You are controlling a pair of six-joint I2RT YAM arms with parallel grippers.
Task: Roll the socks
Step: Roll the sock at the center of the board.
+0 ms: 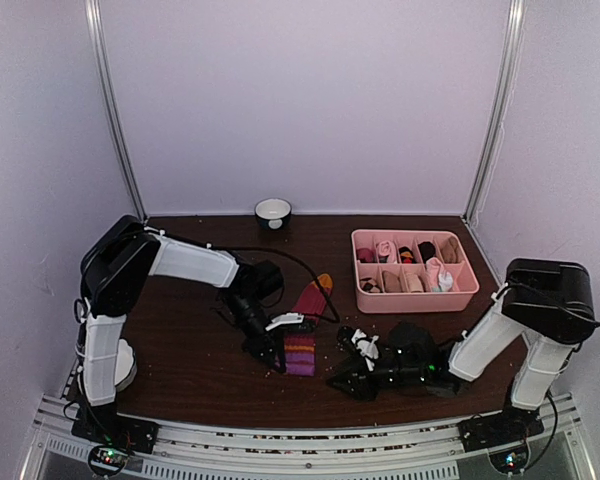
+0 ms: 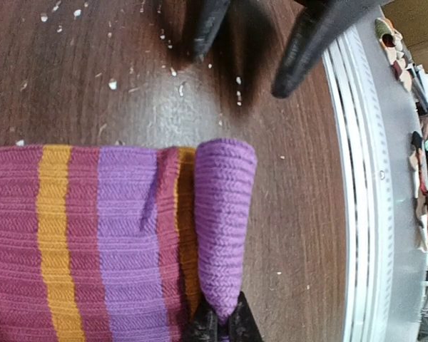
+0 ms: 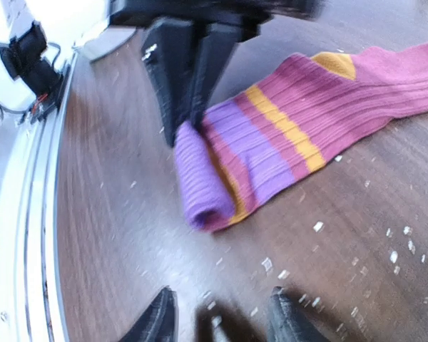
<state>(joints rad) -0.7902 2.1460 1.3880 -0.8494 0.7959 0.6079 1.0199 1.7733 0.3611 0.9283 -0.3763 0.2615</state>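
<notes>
Only one sock (image 1: 307, 325) is out on the table: dark red, purple-and-orange striped. It is laid flat mid-table. The tan socks seen are in the pink tray.

- Long axis: in the top view it runs from the cuff (image 1: 300, 357) at the near end to the orange toe at the far end, angled slightly right toward the pink tray (image 1: 410, 303).
- The cuff (image 2: 225, 214) is already turned over into one short roll. The roll lies crosswise to the sock's length.
- Left gripper (image 2: 221, 326): pressed together, pinching one end of that roll at the cuff edge. It is the nearer arm, already on the fabric.
- Right gripper (image 3: 221, 317): fingers spread, nothing between them, held low off the roll's other end. It is near the roll but apart from it.

Judgement: the next move is a roll away from the near edge, along the long axis toward the toe. The free end of the roll needs to be caught by the right gripper first, or the roll is likely to skew.

Room: the flat sock lies ahead of the roll, with bare table (image 1: 190, 350) to the left of it. The rail (image 2: 364, 214) is close behind the roll, so little room is left on that side. The tray is well apart from the cuff, but the toe points at it.
</notes>
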